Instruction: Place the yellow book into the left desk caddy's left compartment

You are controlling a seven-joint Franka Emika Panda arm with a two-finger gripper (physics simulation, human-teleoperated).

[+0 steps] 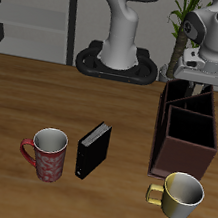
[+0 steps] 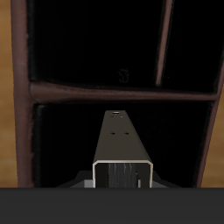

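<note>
Fingers (image 2: 122,185) grip the thin yellow book (image 2: 117,140) above the boxy maroon left desk caddy (image 1: 187,130).

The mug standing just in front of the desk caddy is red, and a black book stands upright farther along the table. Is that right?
Not quite. The mug just in front of the desk caddy is yellow, as the exterior view shows. The red one stands beyond the black book, away from the caddy. The book does stand upright farther along the table.
</note>
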